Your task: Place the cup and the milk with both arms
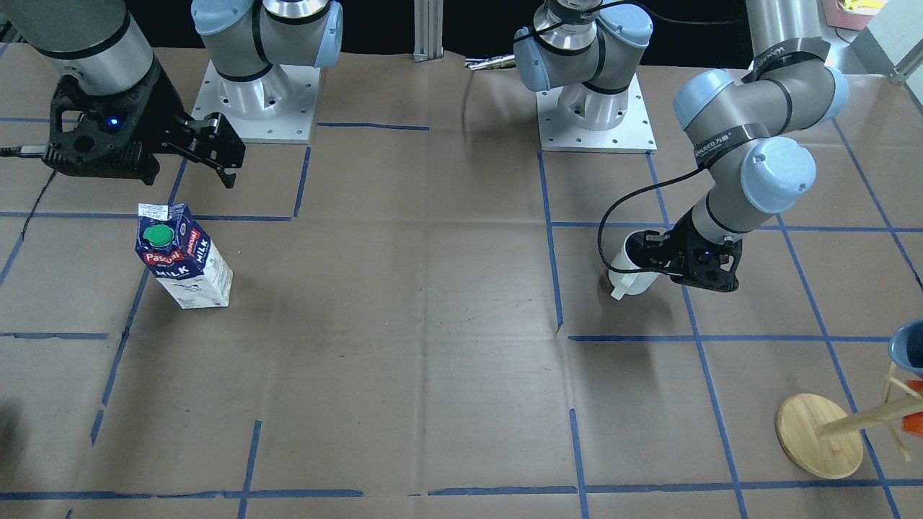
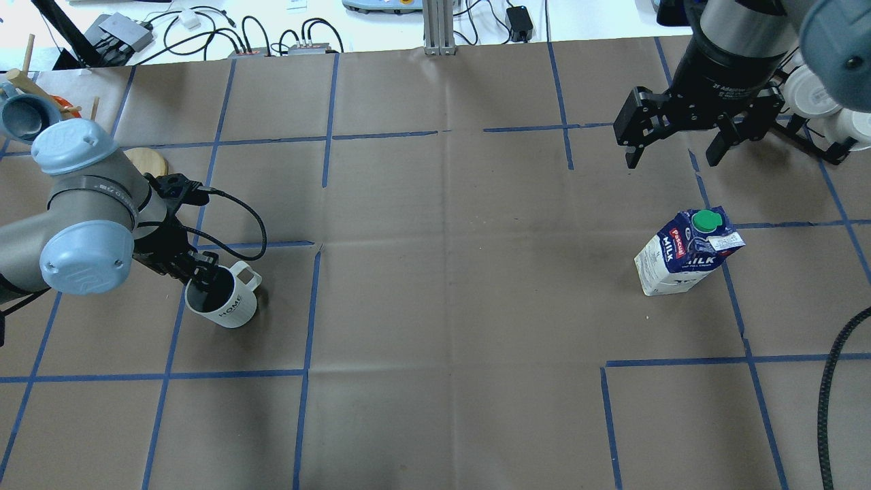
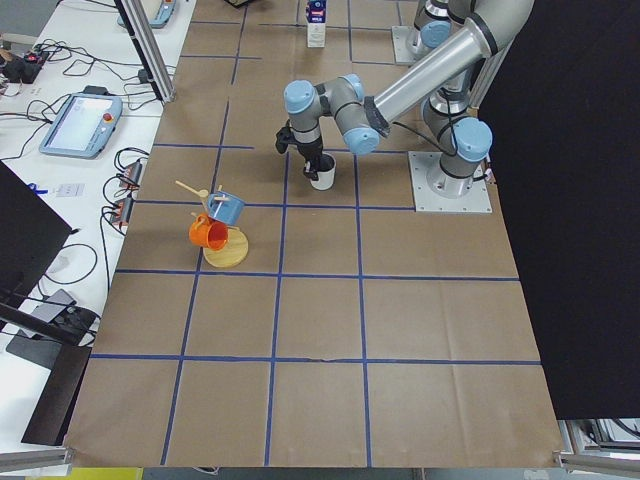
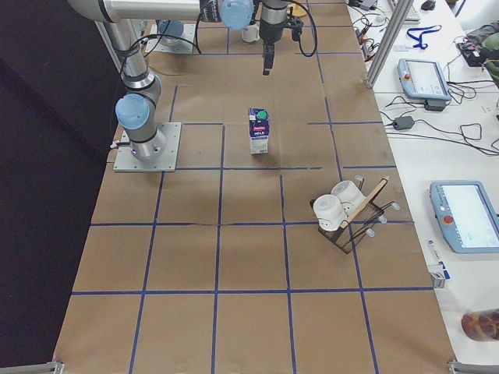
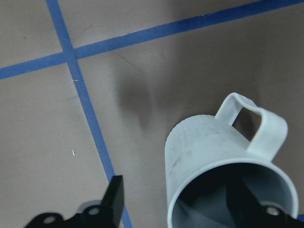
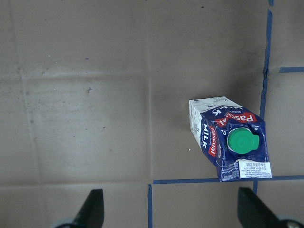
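Right gripper point(image 2: 670, 162) hangs wide open at the milk's point(image 2: 684, 262) 12 o'clock in the overhead view, not touching it. The carton stands free at the table's point(image 2: 449, 306) 3 o'clock. Left gripper point(image 2: 199, 272), at 9 o'clock, straddles the cup's point(image 2: 228, 306) rim, fingers apart, one inside. Nothing's clamped, so it looks like both placings are left to do.

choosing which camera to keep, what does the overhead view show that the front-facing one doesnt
Only the overhead view: the HOME lettering on the cup, white cups on a rack at the table's edge, and cables on the bench beyond. Only the front-facing view: both arms' base plates. Both: the left gripper at the cup, the milk upright, the open right gripper apart from it, and the wooden stand.
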Robot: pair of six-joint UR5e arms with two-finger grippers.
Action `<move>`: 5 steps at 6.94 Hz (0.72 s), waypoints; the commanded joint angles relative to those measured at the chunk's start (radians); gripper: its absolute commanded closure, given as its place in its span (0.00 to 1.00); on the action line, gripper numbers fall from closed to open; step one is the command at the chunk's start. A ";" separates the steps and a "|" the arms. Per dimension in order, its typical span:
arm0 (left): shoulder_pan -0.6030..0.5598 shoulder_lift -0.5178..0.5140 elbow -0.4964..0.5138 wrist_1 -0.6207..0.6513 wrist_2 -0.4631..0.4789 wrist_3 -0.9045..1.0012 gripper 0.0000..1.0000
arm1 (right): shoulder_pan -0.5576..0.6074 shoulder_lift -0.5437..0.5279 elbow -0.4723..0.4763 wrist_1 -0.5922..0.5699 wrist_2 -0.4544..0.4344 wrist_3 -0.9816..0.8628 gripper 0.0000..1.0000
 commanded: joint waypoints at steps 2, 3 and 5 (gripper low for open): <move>0.000 0.006 0.030 -0.002 -0.031 -0.035 1.00 | 0.000 0.000 -0.001 0.000 0.001 0.000 0.00; -0.021 0.000 0.072 -0.009 -0.033 -0.081 1.00 | 0.000 0.000 -0.001 0.000 0.000 0.000 0.00; -0.133 -0.026 0.186 -0.008 -0.114 -0.228 1.00 | 0.000 0.000 0.000 0.000 0.001 0.000 0.00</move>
